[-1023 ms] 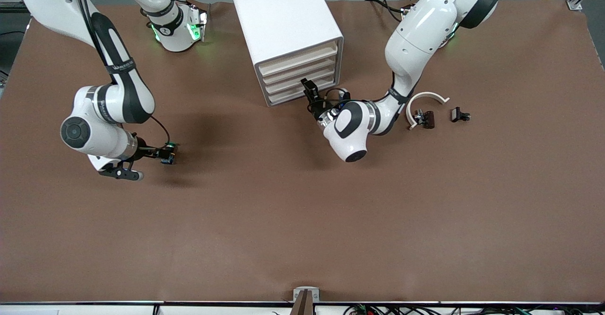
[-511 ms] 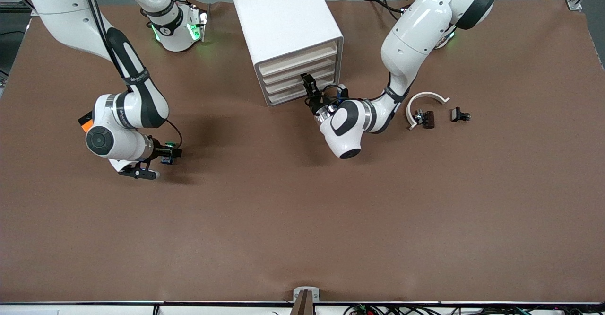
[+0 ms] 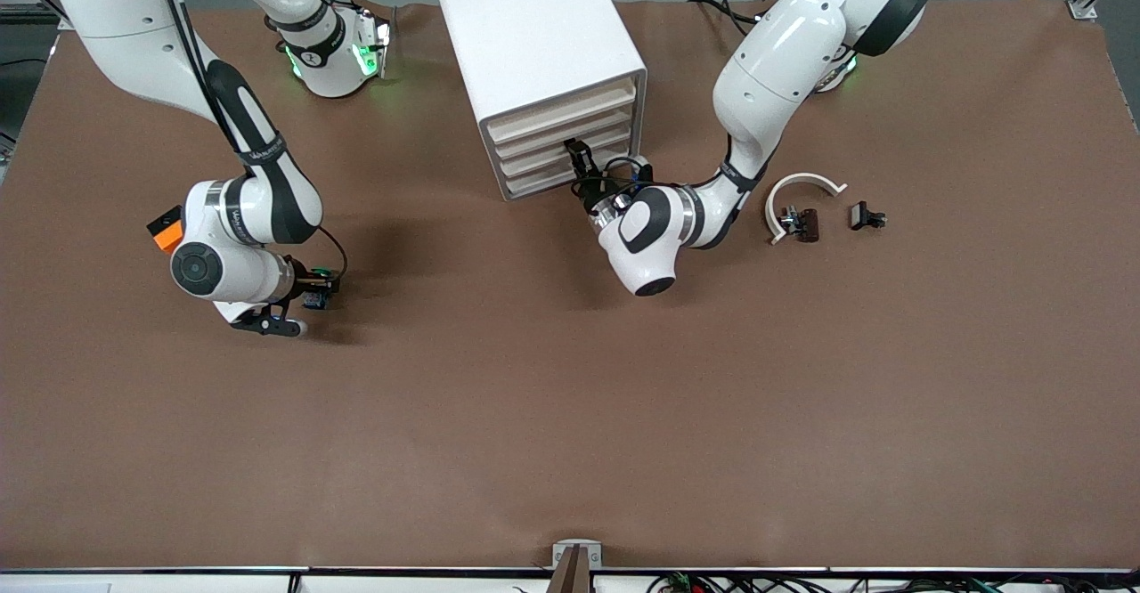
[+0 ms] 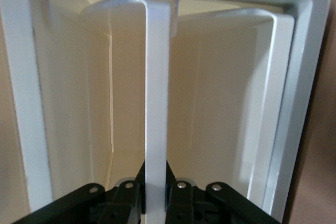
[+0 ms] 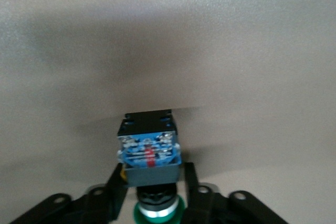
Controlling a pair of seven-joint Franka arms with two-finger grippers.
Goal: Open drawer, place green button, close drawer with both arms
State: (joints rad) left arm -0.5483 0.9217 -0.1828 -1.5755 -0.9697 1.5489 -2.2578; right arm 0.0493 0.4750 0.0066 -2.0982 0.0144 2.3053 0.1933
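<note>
The white drawer cabinet (image 3: 534,32) stands at the table's middle, near the arms' bases, with its several drawers pushed in. My left gripper (image 3: 580,157) is at the front of one of the lower drawers. In the left wrist view it (image 4: 156,170) is shut on that drawer's thin white handle lip (image 4: 156,77). My right gripper (image 3: 313,295) is closing on the button (image 3: 318,288), low over the bare table toward the right arm's end. In the right wrist view the fingers (image 5: 116,182) are closing around the button's dark blue body (image 5: 149,148), green cap (image 5: 156,212) toward the wrist.
An orange block (image 3: 166,230) lies beside the right arm's wrist. A white curved piece (image 3: 802,185) and two small black clips (image 3: 800,223) (image 3: 866,216) lie toward the left arm's end of the table. The brown table (image 3: 570,415) spreads wide nearer the front camera.
My left gripper has closed on the drawer's handle. My right arm has shifted a little toward the cabinet and down to the button, uncovering the orange block.
</note>
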